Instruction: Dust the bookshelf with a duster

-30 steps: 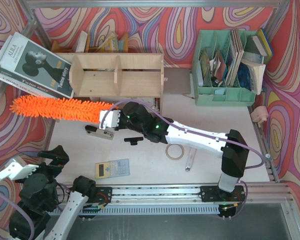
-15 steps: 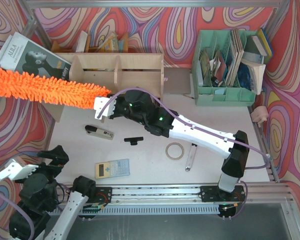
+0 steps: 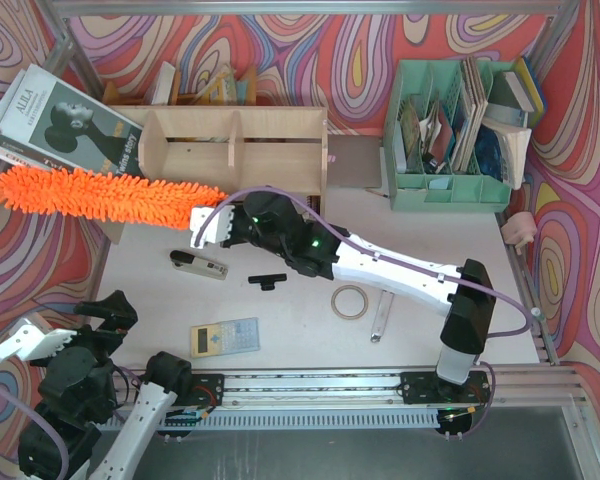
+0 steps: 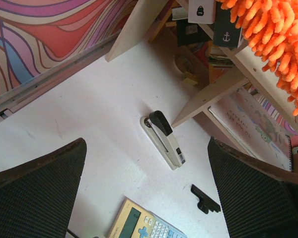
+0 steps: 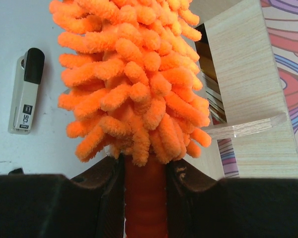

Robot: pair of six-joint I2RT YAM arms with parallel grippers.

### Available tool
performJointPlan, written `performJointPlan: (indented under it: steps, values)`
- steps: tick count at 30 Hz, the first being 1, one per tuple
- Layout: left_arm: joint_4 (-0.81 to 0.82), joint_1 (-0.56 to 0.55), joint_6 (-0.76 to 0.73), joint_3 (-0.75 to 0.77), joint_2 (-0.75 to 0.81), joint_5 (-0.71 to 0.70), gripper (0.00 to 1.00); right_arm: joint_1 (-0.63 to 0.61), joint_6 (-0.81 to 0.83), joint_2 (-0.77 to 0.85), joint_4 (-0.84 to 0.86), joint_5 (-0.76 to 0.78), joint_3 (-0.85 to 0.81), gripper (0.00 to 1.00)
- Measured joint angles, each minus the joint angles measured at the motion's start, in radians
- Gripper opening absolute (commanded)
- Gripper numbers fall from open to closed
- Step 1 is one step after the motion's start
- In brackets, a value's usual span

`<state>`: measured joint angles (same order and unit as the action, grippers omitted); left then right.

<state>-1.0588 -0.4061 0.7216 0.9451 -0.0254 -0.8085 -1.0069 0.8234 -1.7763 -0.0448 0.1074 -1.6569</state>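
The bookshelf [image 3: 235, 150] is a low plywood unit at the back of the table, and its panels also show in the right wrist view [image 5: 253, 84]. The orange fluffy duster [image 3: 105, 195] is held in the air along the shelf's front and reaches left past its end. My right gripper [image 3: 202, 225] is shut on the duster's handle [image 5: 144, 198], the fluffy head [image 5: 134, 74] rising straight out from the jaws. My left gripper [image 3: 108, 308] hangs open at the near left corner, well away from the shelf, its fingers [image 4: 35, 193] wide apart around nothing.
A magazine [image 3: 65, 125] leans at the shelf's left end. A mint-green file organizer [image 3: 450, 130] stands back right. On the table lie a stapler [image 3: 198, 265], a black clip [image 3: 268, 280], a calculator [image 3: 224, 337], a tape roll [image 3: 350, 302] and a metal tool [image 3: 380, 318].
The duster swung from in front of the shelf up and away over the magazine, then came part of the way back towards me. The left arm has not moved.
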Motion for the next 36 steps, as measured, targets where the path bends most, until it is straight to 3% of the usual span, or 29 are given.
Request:
performJointPlan:
  steps: [13, 27, 36]
  values:
    - [0.0, 0.0, 0.0, 0.0, -0.006, 0.0, 0.98, -0.001, -0.009, -0.002, -0.066, -0.011, -0.166, 0.0]
    - [0.0, 0.0, 0.0, 0.0, -0.006, 0.0, 0.98, -0.002, -0.077, 0.008, -0.067, -0.003, 0.103, 0.0]
    - [0.0, 0.0, 0.0, -0.001, -0.006, 0.0, 0.98, -0.061, -0.08, 0.008, -0.079, 0.015, -0.016, 0.0]
